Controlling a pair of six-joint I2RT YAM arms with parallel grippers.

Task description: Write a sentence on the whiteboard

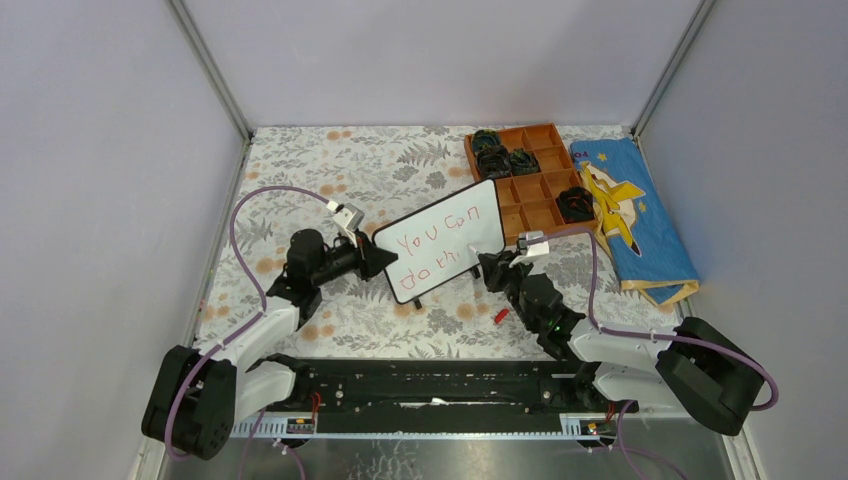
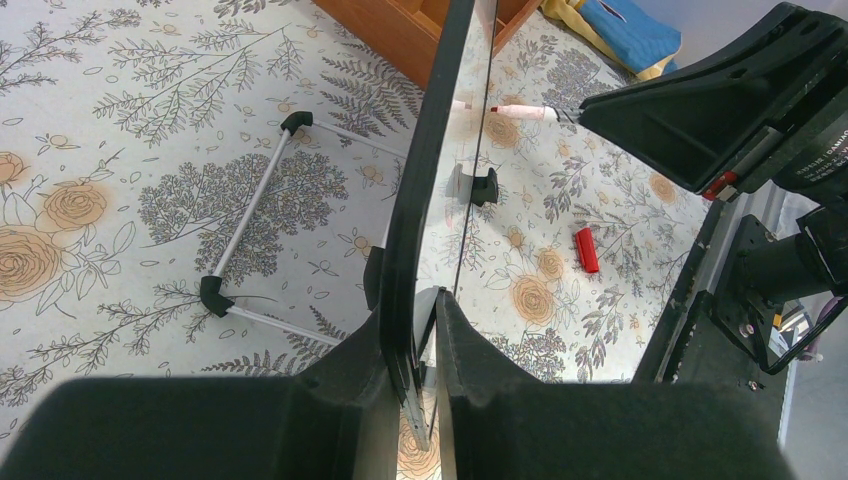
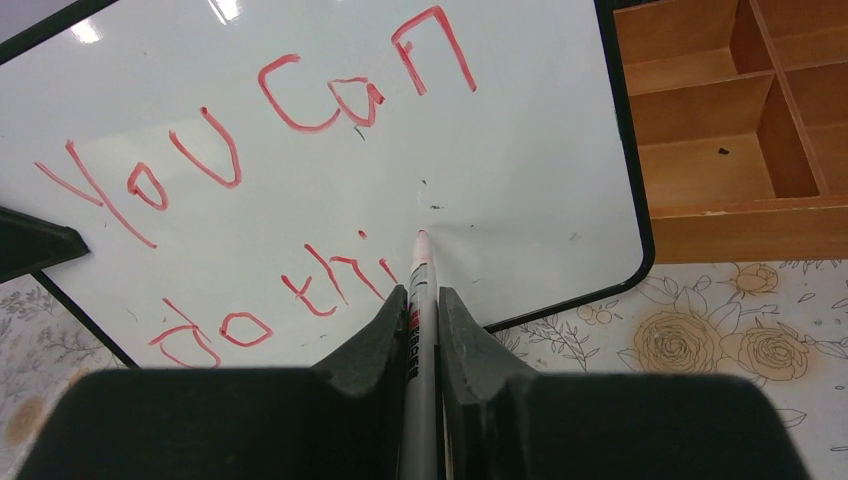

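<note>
Two robot arms work here, the left arm (image 1: 265, 325) and the right arm (image 1: 600, 345). One whiteboard (image 3: 540, 150) bears two lines of red writing (image 3: 236, 180). I count one marker (image 3: 419, 300), one red cap (image 2: 586, 249) loose on the counter (image 1: 400, 160), one wooden tray (image 3: 740, 235) holding four dark lumps (image 1: 575, 203) too small to make out, and one blue cloth (image 1: 640, 230).

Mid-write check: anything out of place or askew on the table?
A small red piece, probably the marker's cap, lies loose on the table near the right arm. The whiteboard sits skewed, its edge pinched by the left end effector.
</note>
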